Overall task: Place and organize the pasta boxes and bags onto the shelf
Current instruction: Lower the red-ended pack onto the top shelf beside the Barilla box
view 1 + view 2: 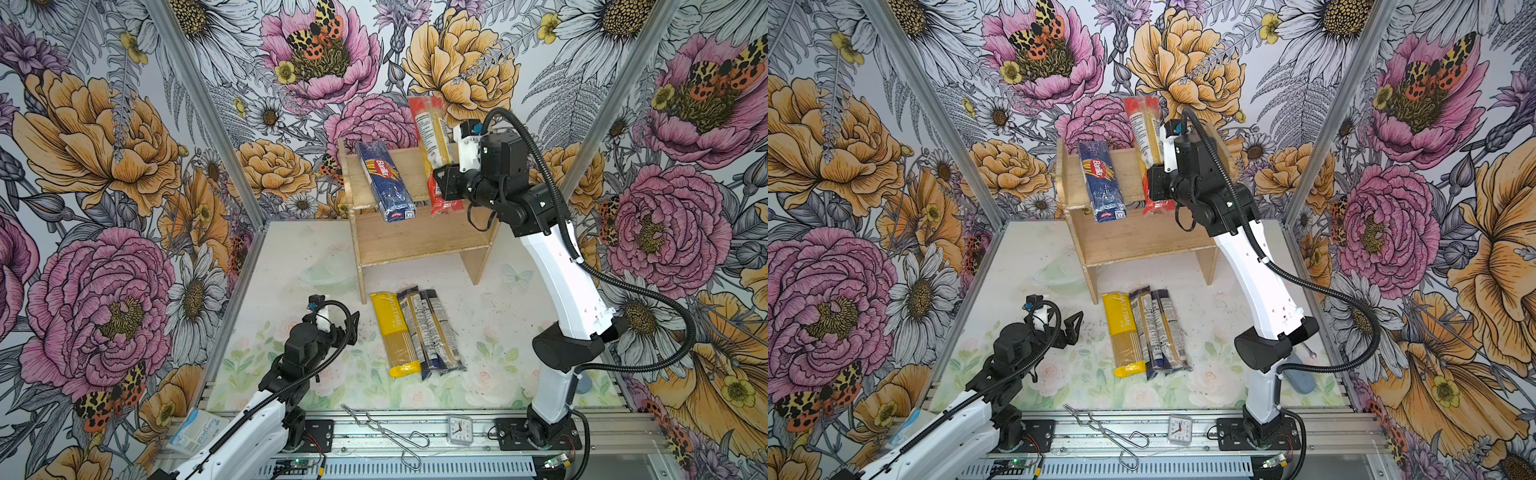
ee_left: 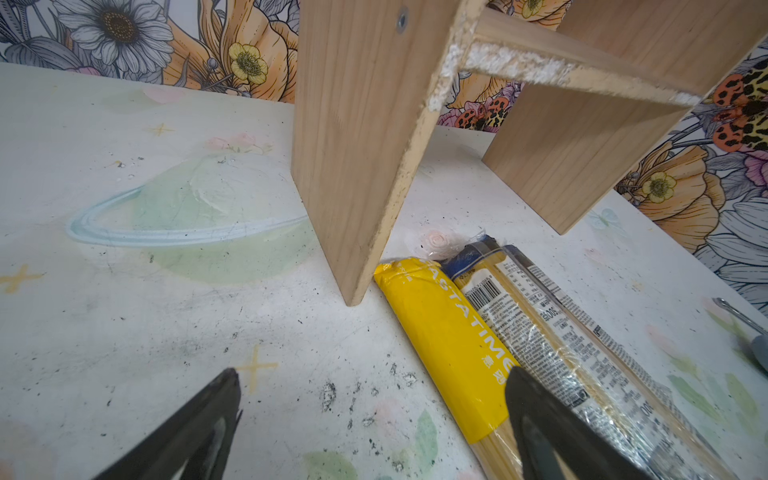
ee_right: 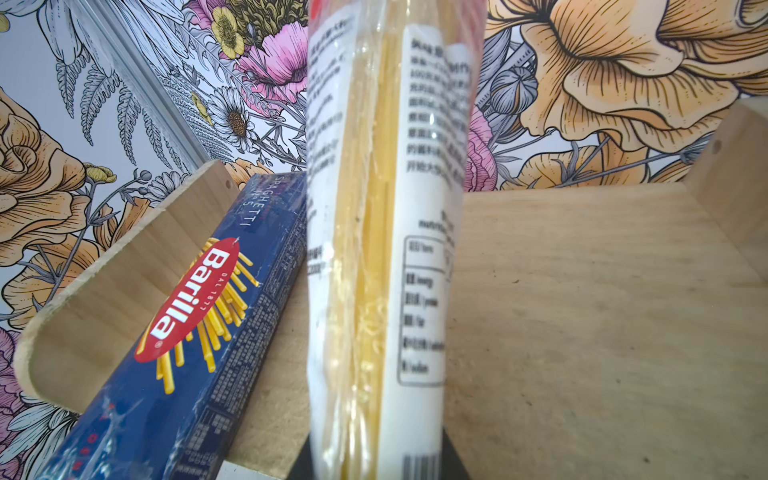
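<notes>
- The shelf (image 1: 415,245) stands at the far middle of the table (image 1: 286,299), against the flowered wall.
- The Barilla pack (image 1: 386,183) lies on the left part of the top board, its near end jutting past the board's near edge.
- The right gripper (image 1: 441,180) is clamped across the red-ended pack (image 1: 432,137) near its near end.
- That pack is over the top board, right of the Barilla pack and tilted with its far end raised toward the wall. Whether it touches the board cannot be told.
- The yellow pack (image 1: 392,332) and two clear packs (image 1: 419,332) (image 1: 442,332) lie side by side on the table just near of the shelf, yellow at the left. The yellow pack's far end is just beside the shelf's left panel foot.
- The left gripper (image 2: 372,376) hangs low over the table, left of the yellow pack, its jaws spread wide with nothing between them.
- Tongs (image 1: 382,432), a clock (image 1: 459,430) and a Surgical packet (image 1: 195,432) sit along the near rail.
</notes>
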Robot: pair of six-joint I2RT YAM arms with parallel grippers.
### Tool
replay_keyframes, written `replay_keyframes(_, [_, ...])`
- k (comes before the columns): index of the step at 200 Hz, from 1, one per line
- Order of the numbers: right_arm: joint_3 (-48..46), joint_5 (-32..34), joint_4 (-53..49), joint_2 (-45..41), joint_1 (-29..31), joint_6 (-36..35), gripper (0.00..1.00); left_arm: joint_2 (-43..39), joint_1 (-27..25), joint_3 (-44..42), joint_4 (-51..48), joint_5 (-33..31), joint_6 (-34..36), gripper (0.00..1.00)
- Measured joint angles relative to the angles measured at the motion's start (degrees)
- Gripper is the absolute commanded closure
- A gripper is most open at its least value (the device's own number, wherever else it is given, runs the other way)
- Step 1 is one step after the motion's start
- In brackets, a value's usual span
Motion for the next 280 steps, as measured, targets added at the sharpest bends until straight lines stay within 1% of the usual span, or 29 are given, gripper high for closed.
replay_keyframes(24, [-0.5,0.0,0.2,-0.3,0.0,0.0,0.74,0.0,0.0,0.0,0.0,0.0,0.0,0.01])
replay_keyframes(55, [-0.8,0.3,0.3,-0.2,0.0,-0.2,0.64,0.0,0.0,0.0,0.0,0.0,0.0,0.01])
replay_keyframes(121, [-1.3,1.0,1.1,0.3,0.0,-0.2,0.64,0.0,0.0,0.0,0.0,0.0,0.0,0.01])
replay_keyframes(151, [-1.3,1.3,1.3,0.6,-0.1,-0.2,0.52,-0.1,0.0,-0.1,0.0,0.0,0.0,0.01])
replay_keyframes(237, [-1.9,2.2,3.2,1.2,-0.2,-0.4,0.52,-0.8,0.0,-0.2,0.0,0.0,0.0,0.01])
replay_keyframes(280, [-2.0,2.2,3.5,1.2,-0.2,-0.4,0.51,-0.8,0.0,-0.2,0.0,0.0,0.0,0.01])
